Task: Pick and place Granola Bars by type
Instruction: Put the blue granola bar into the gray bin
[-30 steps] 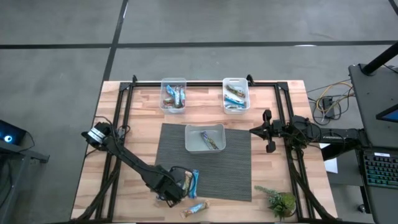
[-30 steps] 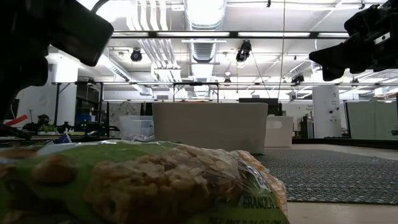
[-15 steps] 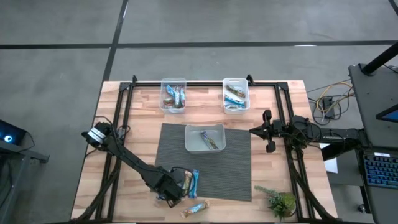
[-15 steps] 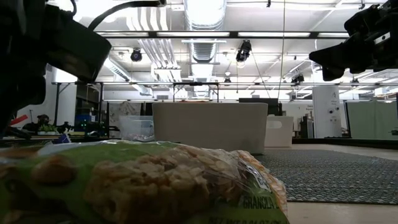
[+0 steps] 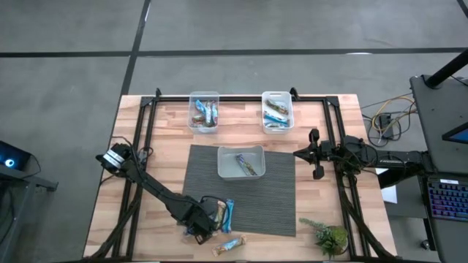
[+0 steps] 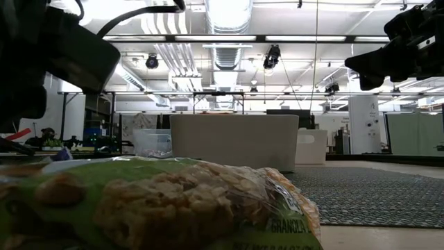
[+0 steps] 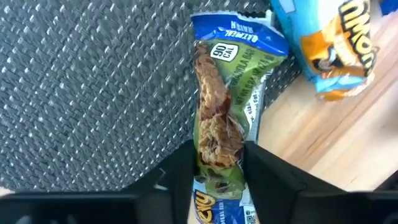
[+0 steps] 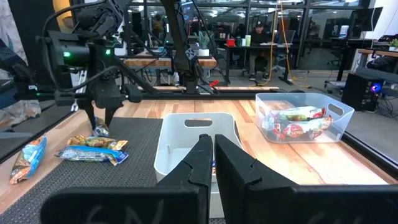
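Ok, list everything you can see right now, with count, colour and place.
Bar being gripped: one, green and blue wrapper, at the mat's near-left edge, between the left gripper's fingers.
Loose bars: three; one blue and one tan on the mat beside the gripper, one tan-and-blue on the wood near the front edge.
Tubs: three, two white, one clear; centre tub on the mat, rear-left tub and rear-right tub on the wood, each holding bars.
Mat: one, dark grey, mid-table.
Plant: one, green, front-right corner.
Left gripper: closing on the bar.
Right gripper: shut, raised over the mat's right edge.
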